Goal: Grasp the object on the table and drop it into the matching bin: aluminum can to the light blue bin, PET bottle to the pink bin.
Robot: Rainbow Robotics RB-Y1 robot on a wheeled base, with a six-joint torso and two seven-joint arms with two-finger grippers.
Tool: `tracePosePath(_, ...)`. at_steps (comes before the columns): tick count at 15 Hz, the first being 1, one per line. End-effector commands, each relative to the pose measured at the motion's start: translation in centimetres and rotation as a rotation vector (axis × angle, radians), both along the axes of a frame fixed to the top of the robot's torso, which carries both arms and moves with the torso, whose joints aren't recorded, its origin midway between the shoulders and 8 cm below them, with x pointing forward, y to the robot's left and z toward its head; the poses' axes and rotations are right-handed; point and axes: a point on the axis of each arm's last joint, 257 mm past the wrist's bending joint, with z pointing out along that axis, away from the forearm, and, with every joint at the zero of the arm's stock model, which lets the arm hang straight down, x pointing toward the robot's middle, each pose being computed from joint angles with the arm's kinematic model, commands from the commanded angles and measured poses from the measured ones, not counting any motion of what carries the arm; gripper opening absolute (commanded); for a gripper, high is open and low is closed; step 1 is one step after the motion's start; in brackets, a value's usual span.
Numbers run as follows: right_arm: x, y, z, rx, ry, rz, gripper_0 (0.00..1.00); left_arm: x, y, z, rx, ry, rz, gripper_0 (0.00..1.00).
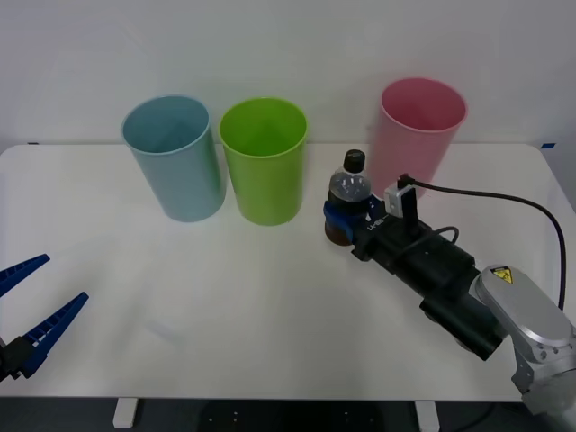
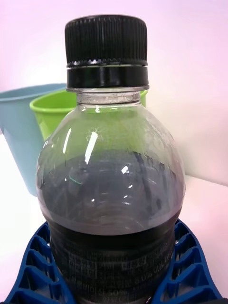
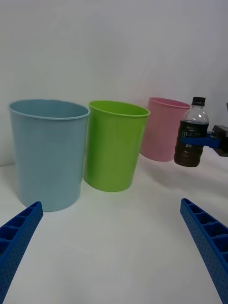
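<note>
The PET bottle (image 1: 349, 187), clear with dark contents and a black cap, stands upright just in front of and left of the pink bin (image 1: 418, 135). My right gripper (image 1: 346, 220) is shut on its lower body, blue fingers (image 2: 33, 270) hugging both sides of the bottle (image 2: 111, 180). In the left wrist view the bottle (image 3: 191, 128) sits in the right gripper (image 3: 204, 140) beside the pink bin (image 3: 159, 128); whether its base touches the table I cannot tell. The light blue bin (image 1: 175, 162) stands far left. My left gripper (image 1: 65, 277) is open and holds nothing, raised well above the table at the near left.
A lime green bin (image 1: 265, 166) stands between the light blue and pink bins, close to the bottle's left. The three bins line the back of the white table (image 1: 225, 297). A black cable (image 1: 504, 202) loops over the right arm.
</note>
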Motion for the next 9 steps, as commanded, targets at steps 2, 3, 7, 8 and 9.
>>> tracePosePath(2,-1.2,-1.7,3.5,0.065,0.003,0.009,0.0,0.0,0.0,0.0,0.0,0.0,0.0,1.0)
tracePosePath(3,-1.3,-1.9,4.4,0.079,0.0,0.014,0.0,0.0,0.0,0.0,0.0,0.0,0.0,1.0)
tracePosePath(7,-1.7,-2.8,9.5,0.18,-0.014,0.029,0.0,0.0,0.0,0.0,0.0,0.0,0.0,1.0)
tracePosePath(8,-1.8,-3.1,10.6,0.202,-0.018,0.031,0.0,0.0,0.0,0.0,0.0,0.0,0.0,1.0)
tracePosePath(9,-1.9,-3.3,11.5,0.218,-0.02,0.036,0.0,0.0,0.0,0.0,0.0,0.0,0.0,1.0)
